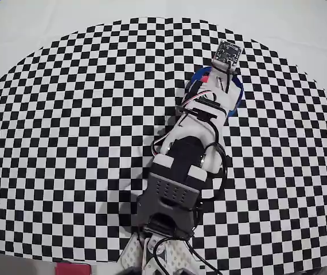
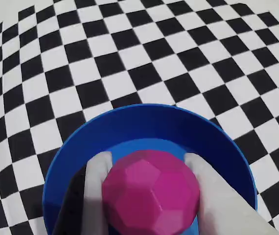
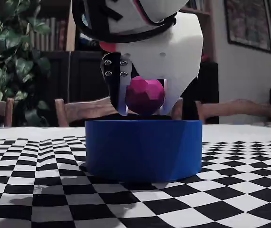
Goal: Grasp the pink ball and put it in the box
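The gripper (image 3: 145, 110) hangs over the box (image 3: 143, 148), its jaws pinching the pink ball (image 3: 145, 96) just above the blue rim. The box sits on the checkered worktop (image 3: 230, 190), toward its far edge in the overhead view.

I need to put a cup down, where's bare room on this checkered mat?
In the overhead view, the mat left of the arm is bare, and so is its right side. It is crowded only at the top centre, where the end effector holds the pink ball over the blue box.
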{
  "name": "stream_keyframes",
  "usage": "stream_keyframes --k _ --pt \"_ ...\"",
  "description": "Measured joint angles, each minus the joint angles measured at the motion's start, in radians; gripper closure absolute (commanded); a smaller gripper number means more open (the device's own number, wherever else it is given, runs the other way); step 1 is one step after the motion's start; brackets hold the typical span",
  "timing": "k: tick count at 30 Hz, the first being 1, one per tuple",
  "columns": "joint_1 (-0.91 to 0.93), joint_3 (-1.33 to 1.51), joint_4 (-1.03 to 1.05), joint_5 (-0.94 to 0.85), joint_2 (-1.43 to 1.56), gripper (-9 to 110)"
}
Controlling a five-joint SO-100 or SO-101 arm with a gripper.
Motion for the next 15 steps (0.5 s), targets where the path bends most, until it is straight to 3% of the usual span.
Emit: stream_keyframes --k 3,7,15 --pt "0.0 0.0 0.0 0.0 0.0 100" --pt "0.0 0.0 0.0 0.0 0.0 73" --pt "0.0 0.0 0.0 0.0 0.0 69"
